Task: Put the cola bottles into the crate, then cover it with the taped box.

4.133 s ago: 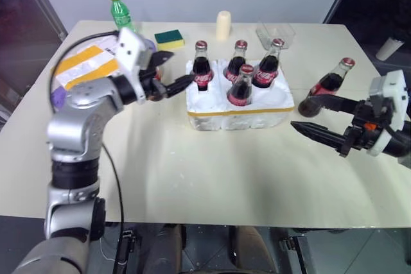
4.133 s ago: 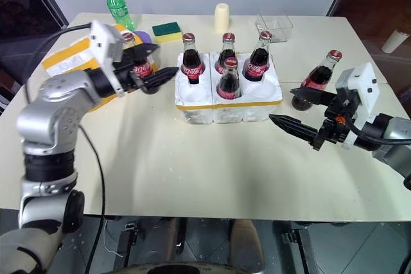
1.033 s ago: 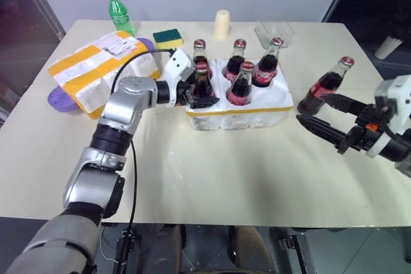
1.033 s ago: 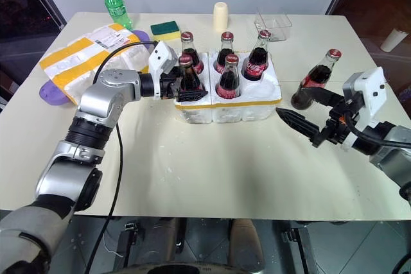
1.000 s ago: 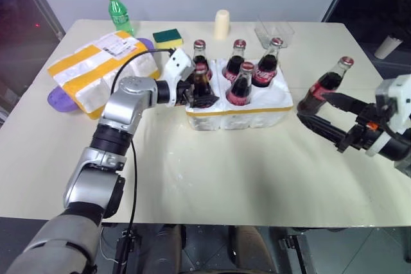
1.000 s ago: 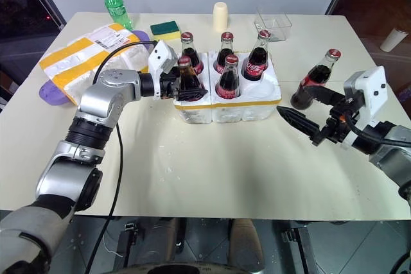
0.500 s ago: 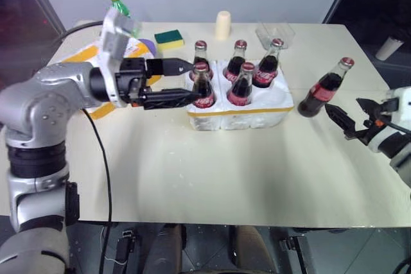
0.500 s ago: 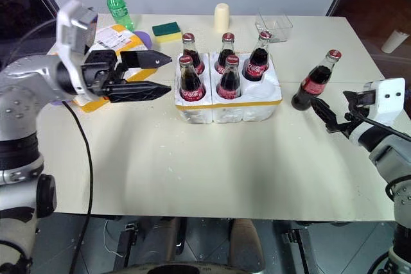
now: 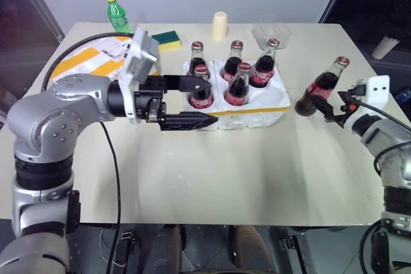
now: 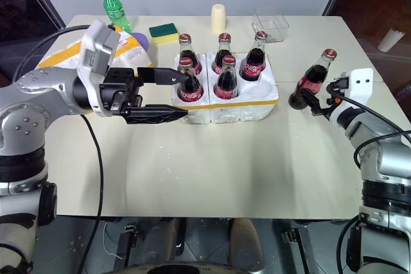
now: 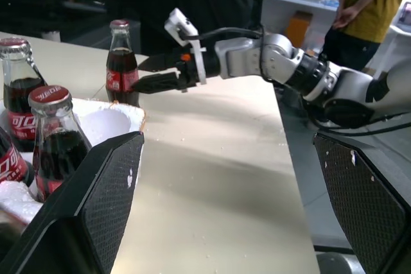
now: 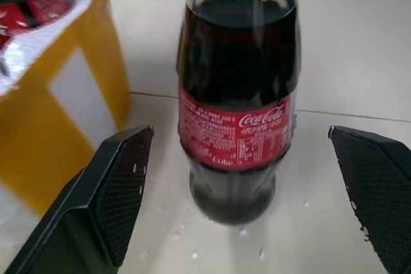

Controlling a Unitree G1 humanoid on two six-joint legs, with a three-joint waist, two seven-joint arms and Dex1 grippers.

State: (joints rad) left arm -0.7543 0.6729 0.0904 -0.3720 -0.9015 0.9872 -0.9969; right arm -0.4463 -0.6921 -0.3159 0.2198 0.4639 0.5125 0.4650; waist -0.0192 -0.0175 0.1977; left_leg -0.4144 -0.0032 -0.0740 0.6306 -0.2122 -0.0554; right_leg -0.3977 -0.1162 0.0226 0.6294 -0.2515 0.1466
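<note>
We list the items on the cream table [image 9: 212,178], left to right.

1. Taped box [image 9: 96,62], one: white foam with wide yellow bands and a shipping label, at the far left of the table. The left arm covers part of it.
2. Green plastic bottle [image 9: 116,14] with a yellow cap, one, upright at the far left edge.
3. Purple item [image 10: 142,41], one, just beside the box; mostly hidden, we cannot tell what it is.
4. Sponge [image 9: 166,40], green and yellow, one.
5. Left gripper [image 9: 204,102], one: jaws wide apart and empty, held above the table in front of the crate's left end, pointing toward the right.
6. Crate [image 9: 257,112], one: low white foam tray with a thin yellow band, at mid-table.
7. Cola bottles, six. Five stand in the crate: three in the back row [image 9: 197,54] [image 9: 235,55] [image 9: 265,65] and two in the front row [image 9: 200,91] [image 9: 240,86]. The front right well is vacant. The sixth bottle [image 9: 323,85] stands on the table, to the right of the crate and apart from it.
8. Cream cylinder [image 9: 220,25], one, behind the crate.
9. Clear plastic tub [image 9: 270,30], one, behind the crate.
10. Right gripper [image 9: 329,110], one: jaws apart, flanking the base of the sixth bottle; the right wrist view shows space on either side, so nothing is clamped.
11. White cup [image 9: 386,47], one, off the table at far right.
12. Person [image 11: 366,11], one, in the left wrist view, cut off at the frame's edge.
</note>
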